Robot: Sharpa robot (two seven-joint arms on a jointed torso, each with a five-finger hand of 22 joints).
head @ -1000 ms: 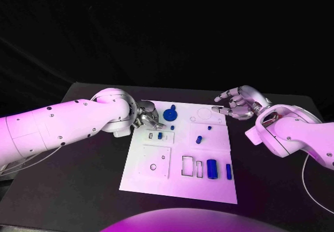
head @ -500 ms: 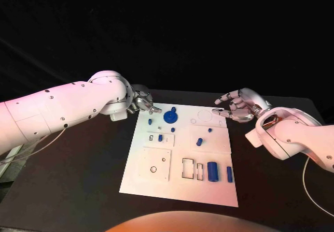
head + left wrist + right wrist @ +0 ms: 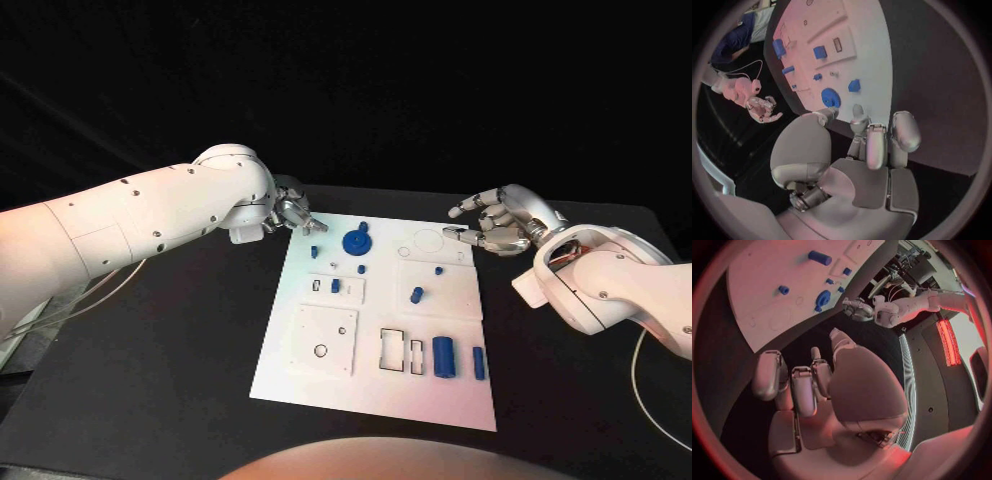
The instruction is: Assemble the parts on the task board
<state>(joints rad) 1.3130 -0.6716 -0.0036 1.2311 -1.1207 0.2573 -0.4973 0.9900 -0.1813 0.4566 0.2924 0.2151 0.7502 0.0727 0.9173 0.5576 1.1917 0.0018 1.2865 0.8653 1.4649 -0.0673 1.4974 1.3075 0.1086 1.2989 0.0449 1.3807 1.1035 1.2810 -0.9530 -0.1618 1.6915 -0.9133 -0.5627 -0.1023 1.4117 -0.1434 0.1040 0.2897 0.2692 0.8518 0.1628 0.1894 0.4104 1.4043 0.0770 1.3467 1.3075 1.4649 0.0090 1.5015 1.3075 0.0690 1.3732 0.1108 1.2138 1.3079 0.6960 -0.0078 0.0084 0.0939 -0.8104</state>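
- Left hand (image 3: pixel 296 214) hangs above the black table (image 3: pixel 159 350) just off the far left corner of the task board (image 3: pixel 325 375); its fingers (image 3: pixel 904 131) are apart and lightly bent, with nothing between them.
- Right hand (image 3: pixel 495 222) hovers off the far right corner of the board, palm turned toward the board, fingers (image 3: pixel 770 375) spread and curled a little, grasping nothing.
- Both hands are clear of the board and of every part on it.
- Between the two hands, at the board's far edge, lies one round blue disc with a short tab (image 3: pixel 353 240), the largest blue part.
- Small blue pieces near the disc: one at the left edge (image 3: pixel 313 252), one just below the disc (image 3: pixel 359 268), one tiny one toward the right (image 3: pixel 437 268).
- One blue piece (image 3: pixel 335 285) sits on the small raised plate on the board's left half, beside a small dark slot.
- One short blue peg (image 3: pixel 415 294) lies slanted near the board's middle.
- At the near right, two blue bars lie side by side: a wide one (image 3: pixel 443 357) and a narrow one (image 3: pixel 477 363).
- Left of these bars are two empty rectangular cut-outs, one wide (image 3: pixel 391 347) and one narrow.
- One square plate (image 3: pixel 326 338) with a round hole lies on the near left of the board.
- Behind the table the room is dark.
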